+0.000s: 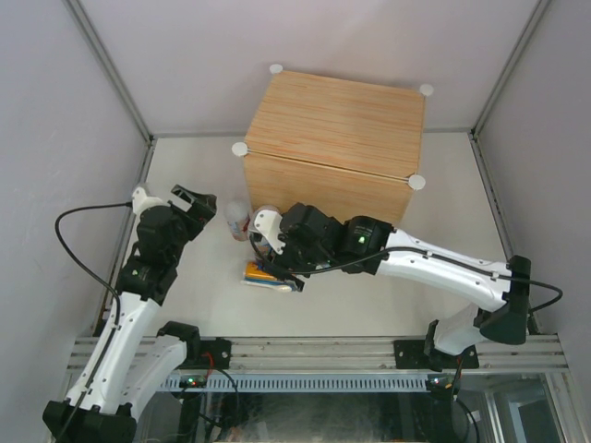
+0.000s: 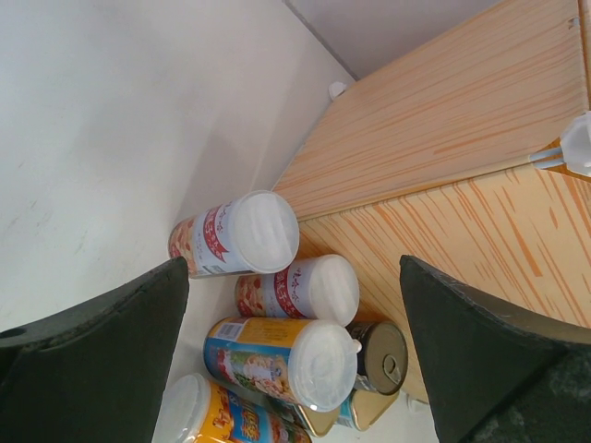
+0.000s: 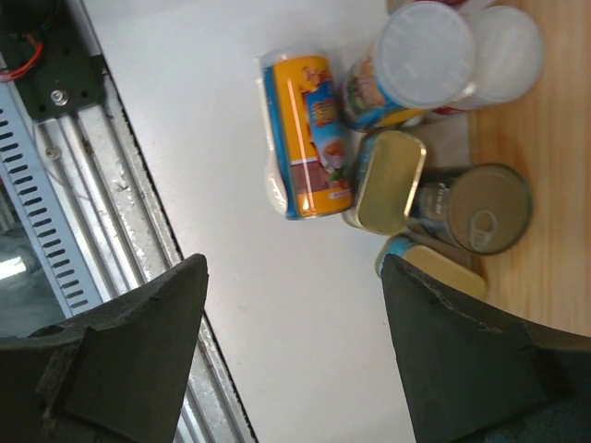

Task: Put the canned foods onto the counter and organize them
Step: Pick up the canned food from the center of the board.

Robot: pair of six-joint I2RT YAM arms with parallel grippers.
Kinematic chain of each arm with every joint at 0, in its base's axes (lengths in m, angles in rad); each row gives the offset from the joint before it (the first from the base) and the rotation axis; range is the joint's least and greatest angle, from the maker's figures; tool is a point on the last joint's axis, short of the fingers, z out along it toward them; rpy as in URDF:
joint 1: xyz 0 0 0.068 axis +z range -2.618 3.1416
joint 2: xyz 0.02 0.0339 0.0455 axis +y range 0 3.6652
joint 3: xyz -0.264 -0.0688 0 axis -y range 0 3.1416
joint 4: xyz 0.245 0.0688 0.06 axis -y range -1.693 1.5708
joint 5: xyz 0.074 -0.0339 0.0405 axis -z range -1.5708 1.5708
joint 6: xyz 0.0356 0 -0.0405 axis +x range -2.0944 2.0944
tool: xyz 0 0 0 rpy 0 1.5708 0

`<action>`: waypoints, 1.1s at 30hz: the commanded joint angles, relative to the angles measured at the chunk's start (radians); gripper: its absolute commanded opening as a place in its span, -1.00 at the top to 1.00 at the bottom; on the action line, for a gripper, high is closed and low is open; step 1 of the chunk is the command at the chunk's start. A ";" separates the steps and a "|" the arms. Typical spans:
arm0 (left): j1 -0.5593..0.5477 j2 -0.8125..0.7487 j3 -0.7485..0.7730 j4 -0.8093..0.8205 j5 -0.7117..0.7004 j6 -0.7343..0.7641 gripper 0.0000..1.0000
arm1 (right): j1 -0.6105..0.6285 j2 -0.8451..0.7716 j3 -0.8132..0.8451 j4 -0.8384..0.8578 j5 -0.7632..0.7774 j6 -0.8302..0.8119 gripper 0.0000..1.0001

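Blunt dark fingers [image 3: 138, 360] of the right gripper [image 3: 294, 277] frame its wrist view. They stand apart with only bare table [image 3: 277, 369] between them, so nothing is held. The left gripper [image 2: 294, 277] has its jaws spread wide and empty too, and looks at the same cluster from the other side.

Judging by this, the task has barely begun. All seven cans sit on the table, huddled against the front wall of the counter [image 1: 332, 129]. None shows on its top in the overhead view. Every can is yet to be lifted and then set in order.

The counter is a flat-faced box with a light wood-grain finish and white round caps [image 1: 426, 90] at its corners. The table is smooth, matte and white.

Four cans are tall cylinders with glossy printed labels and cloudy white plastic lids. A red-and-white can [image 2: 231, 235], its twin [image 2: 295, 288] and a blue-and-yellow can [image 2: 268, 355] stand upright, while a yellow can [image 3: 309, 138] lies on its side. A dark can [image 3: 480, 208] has a bare metal top with a pull ring. One gold tin [image 3: 388, 180] and a second gold tin [image 3: 436, 269] are flat rounded rectangles with a dull sheen, just beside the dark can.
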 commanded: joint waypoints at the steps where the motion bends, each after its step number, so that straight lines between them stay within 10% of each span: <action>1: 0.006 -0.022 0.036 0.016 0.008 -0.001 -1.00 | 0.013 0.043 0.001 0.058 -0.099 -0.036 -0.50; 33: 0.196 -0.093 0.067 -0.054 -0.031 -0.052 -1.00 | 0.095 0.409 0.038 0.264 0.178 -0.117 -0.48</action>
